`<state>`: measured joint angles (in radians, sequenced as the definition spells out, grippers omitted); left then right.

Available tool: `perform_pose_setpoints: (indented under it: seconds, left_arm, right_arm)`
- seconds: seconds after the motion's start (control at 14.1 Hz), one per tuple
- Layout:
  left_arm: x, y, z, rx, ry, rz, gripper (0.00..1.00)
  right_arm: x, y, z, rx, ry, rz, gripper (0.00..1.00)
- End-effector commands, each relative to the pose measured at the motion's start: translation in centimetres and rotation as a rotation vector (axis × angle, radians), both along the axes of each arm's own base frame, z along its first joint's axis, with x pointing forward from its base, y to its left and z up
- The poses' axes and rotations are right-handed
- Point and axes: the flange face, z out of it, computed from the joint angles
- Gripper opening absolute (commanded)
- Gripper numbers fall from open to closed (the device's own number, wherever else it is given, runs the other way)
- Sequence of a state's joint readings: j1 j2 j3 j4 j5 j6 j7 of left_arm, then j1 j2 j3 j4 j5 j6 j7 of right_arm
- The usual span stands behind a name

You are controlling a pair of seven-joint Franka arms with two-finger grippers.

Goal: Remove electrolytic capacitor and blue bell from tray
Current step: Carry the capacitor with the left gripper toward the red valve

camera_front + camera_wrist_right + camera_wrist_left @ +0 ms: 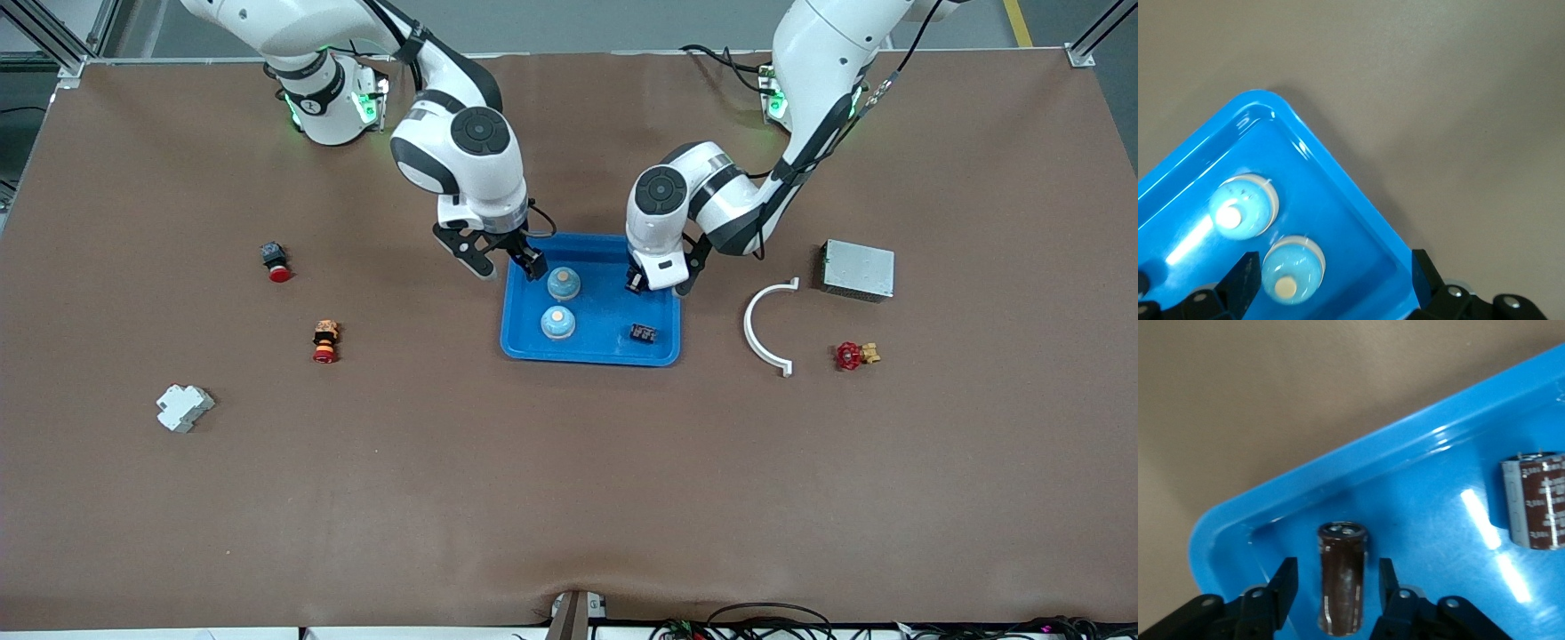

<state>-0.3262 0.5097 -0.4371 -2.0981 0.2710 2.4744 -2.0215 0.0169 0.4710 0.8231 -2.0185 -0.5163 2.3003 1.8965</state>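
Note:
A blue tray (594, 352) lies mid-table with two light-blue bells (564, 284) (557, 323) and a dark capacitor (643, 333) in it. My left gripper (637, 283) is low in the tray, toward the robots' edge. In the left wrist view it (1337, 583) stands open around a brown capacitor (1343, 577), with a gap on each side; another capacitor (1538, 500) lies farther off. My right gripper (508, 264) hangs wide open over the tray's rim at the right arm's end. In its wrist view (1335, 277) one bell (1293, 269) sits between its fingers, the other bell (1243, 205) beside it.
Toward the right arm's end lie a red-capped switch (276, 261), an orange and red button (325, 341) and a white breaker (184, 407). Toward the left arm's end are a white curved bracket (765, 327), a grey metal box (857, 269) and a red valve (853, 356).

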Motion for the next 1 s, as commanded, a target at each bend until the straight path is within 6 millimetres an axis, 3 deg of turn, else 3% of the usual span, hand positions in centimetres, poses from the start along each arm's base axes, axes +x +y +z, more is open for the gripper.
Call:
perform_pose_setpoints:
  seconds: [0.0,0.21,0.5,0.71,0.92]
  left_arm:
    - [1.8,0.5,-0.1,-0.004,-0.043,0.006,0.0]
    - [3.9,1.6,1.4,0.017,-0.109,-0.031,0.0]
    - [8.3,3.8,7.5,0.086,-0.15,-0.052,0.0]
    - [12.8,8.8,11.0,0.084,-0.159,-0.08,0.0]
    - [16.0,16.3,11.8,0.115,-0.122,-0.158,0.0]
  right_arm:
    - [-0.2,2.1,-0.9,0.021,-0.004,-0.025,1.0]
    - [-0.4,4.0,-1.7,0.014,-0.008,-0.046,1.0]
    - [-0.1,5.4,-3.3,0.001,-0.016,-0.066,1.0]
    - [-0.2,6.3,-4.4,-0.009,-0.024,-0.086,1.0]
    - [0.2,7.4,-5.5,-0.011,-0.029,-0.106,1.0]
